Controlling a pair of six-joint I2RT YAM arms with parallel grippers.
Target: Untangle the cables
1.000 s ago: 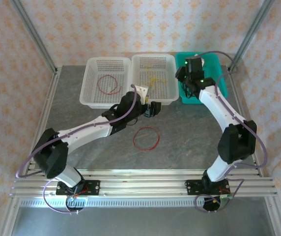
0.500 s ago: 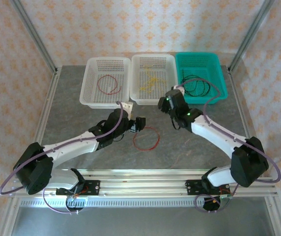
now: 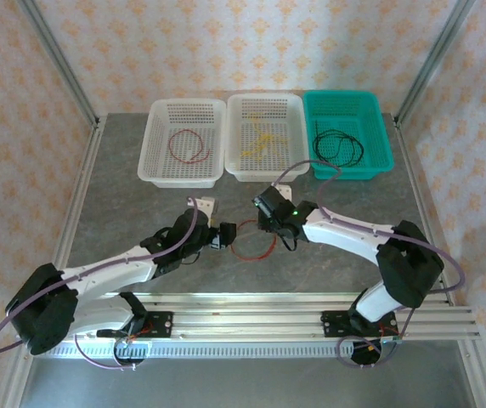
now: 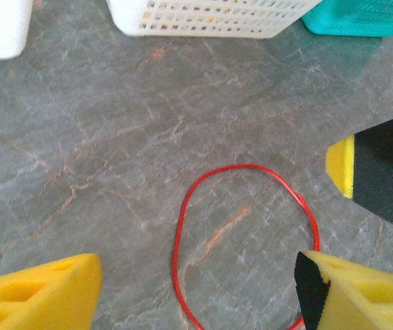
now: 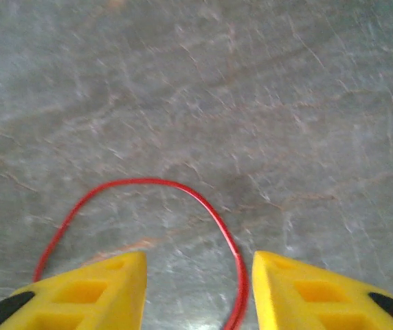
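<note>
A red cable (image 3: 251, 258) lies as one flat loop on the grey table. My left gripper (image 3: 225, 236) is just left of it, low over the table and open; in the left wrist view the red cable (image 4: 181, 227) sits between its wide-spread yellow fingers (image 4: 42, 289). My right gripper (image 3: 270, 228) hangs over the loop's far right side, open. In the right wrist view the red cable (image 5: 148, 182) arcs between the fingers (image 5: 320, 289), close to the right one. Other cables rest in baskets: red (image 3: 188, 144), yellow (image 3: 262, 140), black (image 3: 338, 149).
Three baskets line the back of the table: a left white basket (image 3: 160, 166), a middle white basket (image 3: 239, 170) and a teal basket (image 3: 381, 161). The right gripper's black and yellow finger (image 4: 378, 175) shows at the right of the left wrist view.
The right arm swung from the teal basket down to the red loop, leaving the black cable there. The left arm drew back from the middle basket to the loop's left side.
</note>
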